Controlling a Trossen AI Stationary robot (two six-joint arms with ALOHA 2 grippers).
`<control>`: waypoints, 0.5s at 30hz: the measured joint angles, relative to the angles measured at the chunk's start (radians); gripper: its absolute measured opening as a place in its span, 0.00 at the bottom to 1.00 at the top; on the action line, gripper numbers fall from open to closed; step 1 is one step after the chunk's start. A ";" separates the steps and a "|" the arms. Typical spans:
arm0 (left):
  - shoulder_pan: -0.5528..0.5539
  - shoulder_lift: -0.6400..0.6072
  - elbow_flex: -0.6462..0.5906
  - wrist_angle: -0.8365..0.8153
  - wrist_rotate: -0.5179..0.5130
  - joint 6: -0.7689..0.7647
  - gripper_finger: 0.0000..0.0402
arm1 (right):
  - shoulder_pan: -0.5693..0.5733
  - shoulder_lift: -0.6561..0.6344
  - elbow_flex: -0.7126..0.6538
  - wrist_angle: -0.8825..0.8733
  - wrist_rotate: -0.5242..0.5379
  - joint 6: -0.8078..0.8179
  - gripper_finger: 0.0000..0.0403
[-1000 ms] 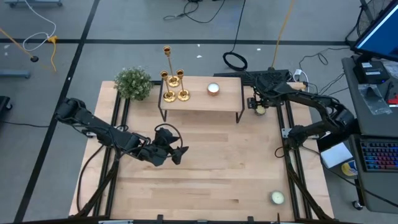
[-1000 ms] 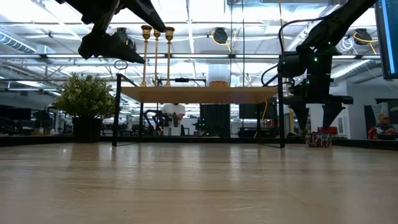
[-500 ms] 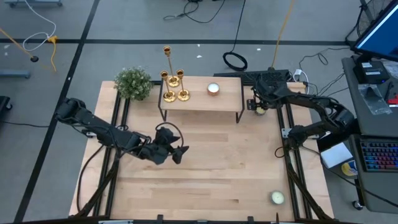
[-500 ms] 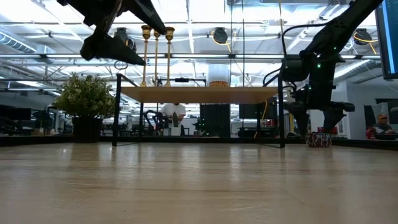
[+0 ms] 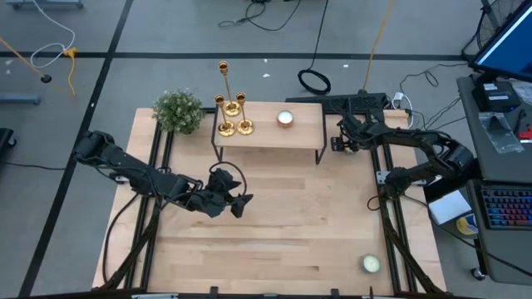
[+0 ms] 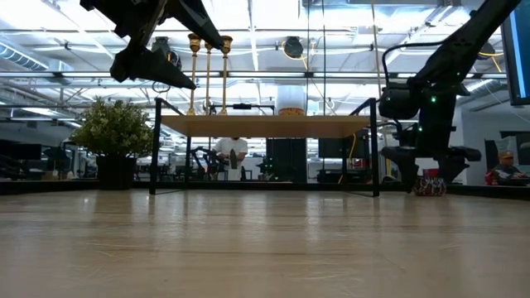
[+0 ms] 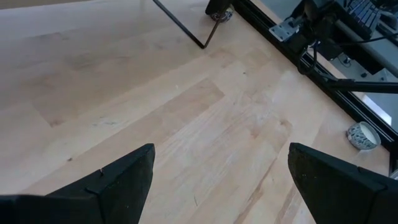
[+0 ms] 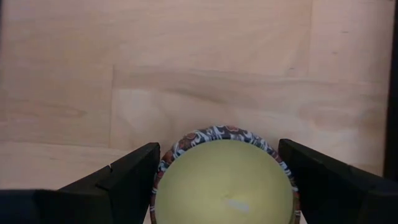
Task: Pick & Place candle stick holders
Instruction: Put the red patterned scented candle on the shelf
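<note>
Three gold candle stick holders (image 5: 234, 116) stand by their round bases on the left end of a small raised table (image 5: 303, 129) at the far side; in the low view they (image 6: 208, 74) rise above its top. My left gripper (image 5: 240, 203) hangs open over the middle of the table, nothing between its fingers (image 7: 124, 180). My right gripper (image 5: 342, 143) is open at the far right, pointing steeply down. Its fingers (image 8: 127, 177) stand on either side of a pale-green candle (image 8: 224, 183) in a patterned cup, close to its rim.
A bushy green plant (image 5: 178, 110) stands left of the raised table. A white candle (image 5: 285, 118) sits on that table's right half. Another candle (image 5: 370, 264) lies near the front right corner. Black rails (image 5: 391, 208) run along both table sides.
My right gripper has come down over the pale-green candle at the far right, staying open, and now hides it from above. The candle has shifted slightly.
</note>
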 joint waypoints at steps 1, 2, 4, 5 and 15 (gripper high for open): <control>0.000 0.000 0.000 0.000 0.000 0.002 0.91 | 0.000 0.000 -0.005 0.005 0.000 0.002 0.79; 0.000 0.000 0.000 0.000 0.000 0.004 0.91 | 0.000 0.000 -0.007 0.007 0.000 0.012 0.79; 0.000 0.000 0.000 0.000 0.000 0.009 0.91 | 0.000 0.000 -0.011 0.008 0.001 0.026 0.78; 0.000 0.000 0.000 0.000 0.000 0.010 0.91 | 0.000 0.000 -0.012 0.008 0.001 0.029 0.77; 0.000 0.000 0.000 0.000 0.000 0.028 0.91 | 0.000 -0.001 -0.012 0.008 0.001 0.043 0.73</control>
